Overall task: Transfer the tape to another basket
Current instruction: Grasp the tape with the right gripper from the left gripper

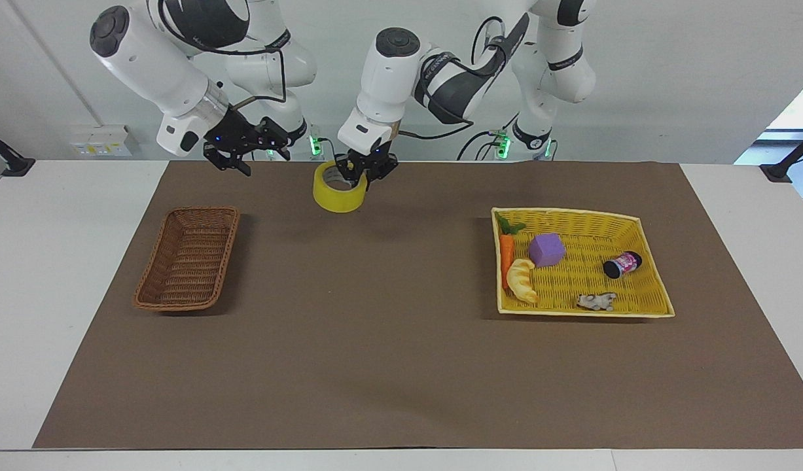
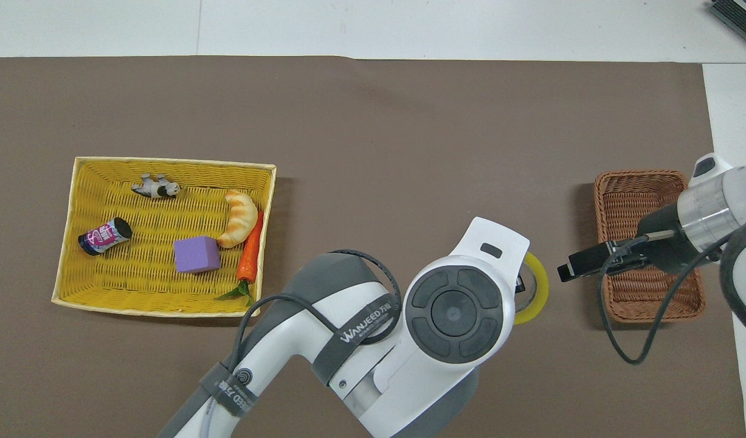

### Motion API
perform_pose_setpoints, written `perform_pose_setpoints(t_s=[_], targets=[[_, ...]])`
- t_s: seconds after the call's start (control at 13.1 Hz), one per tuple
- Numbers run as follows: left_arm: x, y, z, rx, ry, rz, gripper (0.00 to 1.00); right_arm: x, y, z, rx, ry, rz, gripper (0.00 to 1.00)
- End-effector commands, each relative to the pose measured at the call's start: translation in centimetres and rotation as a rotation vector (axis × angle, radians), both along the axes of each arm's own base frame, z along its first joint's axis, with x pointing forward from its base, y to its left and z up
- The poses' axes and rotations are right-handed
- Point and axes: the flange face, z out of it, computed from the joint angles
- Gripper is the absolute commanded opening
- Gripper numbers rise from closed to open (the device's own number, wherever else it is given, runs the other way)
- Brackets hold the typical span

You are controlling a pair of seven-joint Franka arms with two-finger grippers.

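I am holding the tape (image 1: 339, 191) pinched in the left gripper (image 1: 364, 171) above the brown mat (image 1: 388, 353), while the right gripper (image 1: 245, 152), fingers spread and empty, is hanging beside it.

1. a grey band on the left arm (image 2: 360, 322) is showing the word "wanjeed" in white, followed by small characters too fine to read.
2. no other text is reading clearly.
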Motion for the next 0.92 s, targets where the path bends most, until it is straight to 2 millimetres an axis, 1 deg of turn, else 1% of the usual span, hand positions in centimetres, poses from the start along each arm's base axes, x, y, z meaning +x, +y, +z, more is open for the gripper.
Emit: perform_pose_setpoints(t_s=[0.0, 0.15, 0.23, 0.38, 0.53, 0.84], targets=[[0.2, -1.7, -0.3, -0.044, -0.005, 0.032, 0.0, -0.7, -0.4, -0.4, 0.037, -0.011, 0.004, 1.0], [-0.1, -2.3, 0.1, -0.081, -0.029, 0.042, 0.0, -0.8, -1.6, -0.2, 0.095, -0.035, 0.05, 1.0], [-0.4, -2.7, 0.4, -0.099, -0.039, 0.059, 0.0, -1.3, -2.3, -0.6, 0.112, -0.051, 0.087, 1.0], [-0.3, -3.2, 0.8, -0.145, -0.062, 0.078, 0.0, -1.3, -3.1, -1.5, 0.126, -0.062, 0.113, 1.0], [-0.9, -3.9, 1.1, -0.171, -0.076, 0.072, 0.0, -1.6, -2.9, -2.9, 0.146, -0.051, 0.13, 1.0], [-0.5, -4.3, 1.1, -0.21, -0.09, 0.109, 0.0, -1.8, -2.8, -2.8, 0.188, -0.053, 0.145, 1.0]])
